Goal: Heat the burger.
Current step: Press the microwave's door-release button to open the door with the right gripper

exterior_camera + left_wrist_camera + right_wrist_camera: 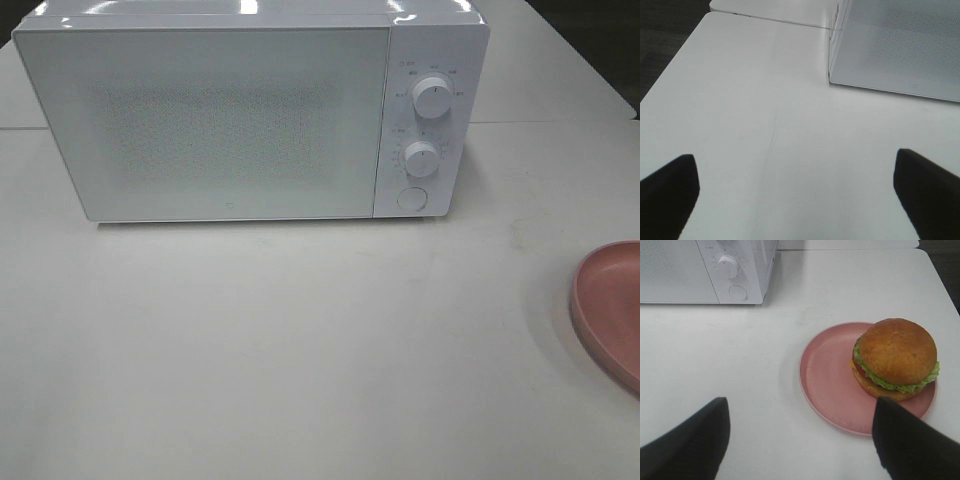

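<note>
The burger [896, 357], with a glossy brown bun and green lettuce, sits on one side of a round pink plate [827, 385]. In the high view only the plate's rim [605, 300] shows at the right edge; the burger is out of that view. My right gripper [800, 440] is open and empty, held back from the plate with one finger [910, 440] near the rim. My left gripper [795, 190] is open and empty above bare table, short of the microwave's [250, 115] left front corner. The white microwave's door is shut.
The microwave carries two white dials [432, 98] and a round button [411, 198] on its right panel. The white table [300, 350] has a seam running behind the microwave. Dark floor lies past the table's left edge [670, 70].
</note>
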`<state>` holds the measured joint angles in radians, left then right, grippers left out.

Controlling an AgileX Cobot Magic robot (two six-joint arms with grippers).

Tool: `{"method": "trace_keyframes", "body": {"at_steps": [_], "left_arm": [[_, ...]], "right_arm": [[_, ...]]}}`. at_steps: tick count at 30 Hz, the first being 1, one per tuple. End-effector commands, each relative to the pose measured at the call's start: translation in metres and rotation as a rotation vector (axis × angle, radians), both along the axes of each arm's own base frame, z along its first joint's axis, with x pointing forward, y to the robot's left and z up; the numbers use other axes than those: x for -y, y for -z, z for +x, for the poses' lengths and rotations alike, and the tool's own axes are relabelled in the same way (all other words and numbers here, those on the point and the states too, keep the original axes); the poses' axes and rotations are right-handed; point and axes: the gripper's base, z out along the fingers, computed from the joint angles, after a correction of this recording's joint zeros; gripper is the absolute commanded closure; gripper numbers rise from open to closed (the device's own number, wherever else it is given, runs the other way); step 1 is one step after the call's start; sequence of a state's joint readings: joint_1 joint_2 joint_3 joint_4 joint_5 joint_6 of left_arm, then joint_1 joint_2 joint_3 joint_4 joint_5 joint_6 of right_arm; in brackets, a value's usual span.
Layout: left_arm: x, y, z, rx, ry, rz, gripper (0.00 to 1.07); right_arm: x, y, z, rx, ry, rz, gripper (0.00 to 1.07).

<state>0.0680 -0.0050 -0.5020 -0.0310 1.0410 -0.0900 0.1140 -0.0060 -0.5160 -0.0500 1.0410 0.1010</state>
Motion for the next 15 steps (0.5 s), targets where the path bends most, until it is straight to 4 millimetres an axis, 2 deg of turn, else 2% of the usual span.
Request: {"method": "trace_keyframes", "body": {"at_steps": [1,15], "left_arm": [[0.0006,0.0002,-0.0032,0.031,-0.002,-0.003,0.09],[0.0006,0.0002,-0.0032,0.031,-0.002,-0.003,0.09]], "right_arm": [[0.0007,0.0004,-0.0022,0.020,0.008,-0.005,0.32],[0.0006,0.0002,-0.0016,0.019,0.008,-0.006,0.32]]}}
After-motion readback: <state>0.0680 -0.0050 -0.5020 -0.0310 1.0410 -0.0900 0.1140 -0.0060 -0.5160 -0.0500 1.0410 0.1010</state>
